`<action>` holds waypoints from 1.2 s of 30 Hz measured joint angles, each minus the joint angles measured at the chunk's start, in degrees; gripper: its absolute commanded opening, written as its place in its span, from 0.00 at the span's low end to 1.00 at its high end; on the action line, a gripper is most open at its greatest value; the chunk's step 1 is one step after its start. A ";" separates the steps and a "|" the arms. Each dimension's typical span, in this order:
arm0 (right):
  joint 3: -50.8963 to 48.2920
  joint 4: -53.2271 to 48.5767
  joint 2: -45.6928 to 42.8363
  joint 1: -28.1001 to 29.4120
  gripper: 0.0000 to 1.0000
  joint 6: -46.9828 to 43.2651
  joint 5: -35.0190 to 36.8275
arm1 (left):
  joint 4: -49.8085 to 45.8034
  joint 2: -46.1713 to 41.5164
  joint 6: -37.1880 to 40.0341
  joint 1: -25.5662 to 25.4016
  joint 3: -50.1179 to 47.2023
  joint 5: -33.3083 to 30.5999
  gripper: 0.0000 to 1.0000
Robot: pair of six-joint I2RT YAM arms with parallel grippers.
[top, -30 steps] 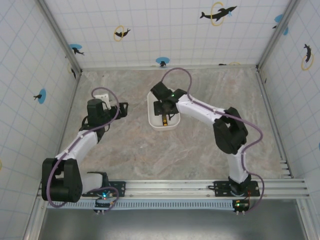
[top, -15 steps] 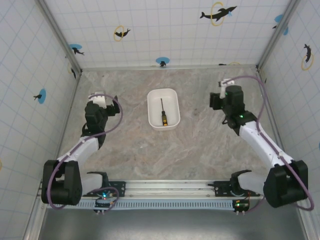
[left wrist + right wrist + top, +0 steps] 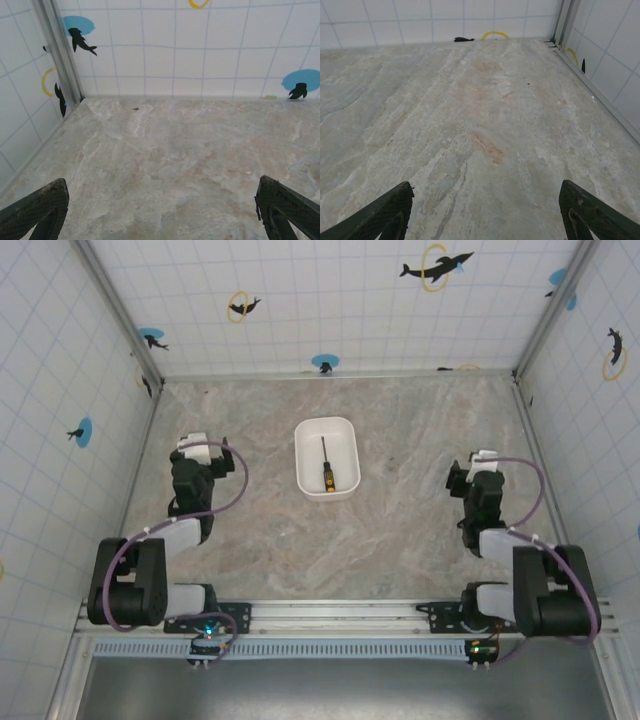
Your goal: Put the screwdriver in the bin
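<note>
Marbled beige table (image 3: 400, 540) fills the middle of the overhead view, boxed in by white tiled walls (image 3: 330, 300) that carry blue and yellow fish stickers. Slightly above the frame's centre sits the bin (image 3: 343, 455), its long side running up and down the picture. The screwdriver (image 3: 325, 462) lies flat inside it, near the middle of the bin floor and roughly along its length, with the thin shaft toward the top of the frame and the black and yellow handle toward the bottom. The left gripper (image 3: 200, 448) is at the left-middle of the overhead view, well apart from the bin, on an arm folded back toward the rail (image 3: 340, 615) along the bottom. The right gripper (image 3: 478, 460) is at the right-middle, also well apart from the bin and folded back in the same way. In the left wrist view the left gripper (image 3: 160, 190) has its dark fingers (image 3: 40, 207) in the two lower corners, spread wide, with bare table between them and a wall corner at upper left. In the right wrist view the right gripper (image 3: 486, 195) is spread less wide, fingers (image 3: 385, 212) in the lower corners, table between them and a wall corner at upper right.
</note>
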 measured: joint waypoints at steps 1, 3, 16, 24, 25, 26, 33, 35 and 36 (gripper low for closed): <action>0.02 2.23 1.88 -0.02 0.78 0.26 0.24 | 0.57 0.00 0.04 0.15 -0.09 0.00 0.97; 0.20 5.01 5.14 -0.11 0.78 0.57 0.46 | 1.44 0.00 0.04 0.48 -0.31 0.02 0.97; 0.68 10.84 10.36 -0.09 0.79 1.60 1.36 | 3.52 -1.49 0.59 0.85 -3.98 0.48 0.97; 0.68 11.19 10.36 -0.09 0.84 1.77 1.55 | 11.39 8.55 0.39 0.85 -6.97 0.00 0.97; 0.68 11.19 10.38 -0.11 0.84 1.81 1.53 | 11.78 9.40 0.39 0.85 -6.97 0.00 0.97; 0.72 11.17 10.38 -0.09 0.85 1.84 1.53 | 11.93 10.05 0.42 0.87 -6.97 0.20 0.97; 2.10 10.91 10.38 -0.15 0.91 2.08 1.70 | 14.88 10.43 0.42 2.32 -6.97 3.48 0.98; 2.38 10.75 10.36 -0.37 0.95 2.12 1.68 | 15.13 10.45 0.42 2.34 -6.97 3.74 0.98; 2.43 10.71 10.36 -0.48 0.97 2.14 1.70 | 15.15 10.43 0.44 2.34 -6.97 3.89 0.98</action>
